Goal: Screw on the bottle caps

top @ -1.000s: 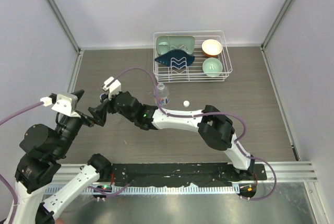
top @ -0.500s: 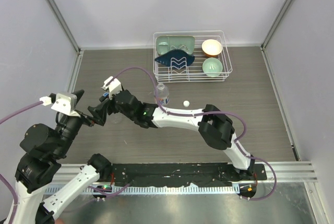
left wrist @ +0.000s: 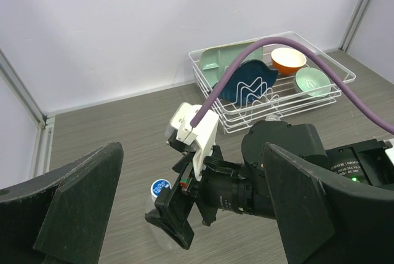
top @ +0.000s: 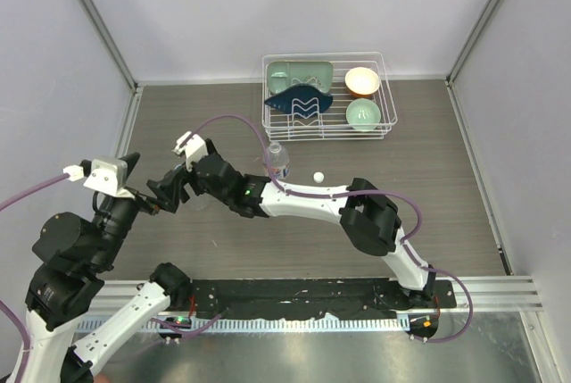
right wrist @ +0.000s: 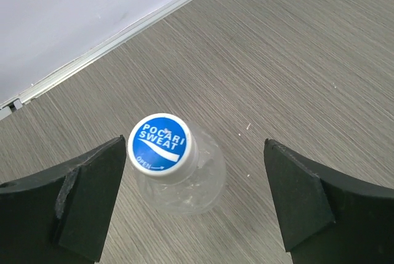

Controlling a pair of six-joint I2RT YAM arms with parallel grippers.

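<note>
The unlabelled bottle (right wrist: pixel 196 185) stands upright on the table, directly below my right gripper (right wrist: pixel 194 153). A bottle cap (right wrist: pixel 161 144) with a white rim and a blue printed top sits on its neck. The right gripper is open, one finger on each side of the cap and neither touching it. From the left wrist the same bottle (left wrist: pixel 159 220) and cap (left wrist: pixel 161 187) show beside the right gripper's fingers (left wrist: pixel 173 215). My left gripper (left wrist: pixel 192 153) hangs open and empty just left of them. The labelled bottle (top: pixel 278 162) stands mid-table without a cap, a loose white cap (top: pixel 318 176) to its right.
A white wire dish rack (top: pixel 385 111) at the back holds green plates, a blue dish and two bowls. The right arm (top: pixel 303 200) stretches leftward across the middle of the table. Walls and metal rails close in the left and right sides.
The right gripper went from shut on the cap to open, leaving the cap on the unlabelled bottle. It also shifted slightly back and left. The left gripper stayed open.
</note>
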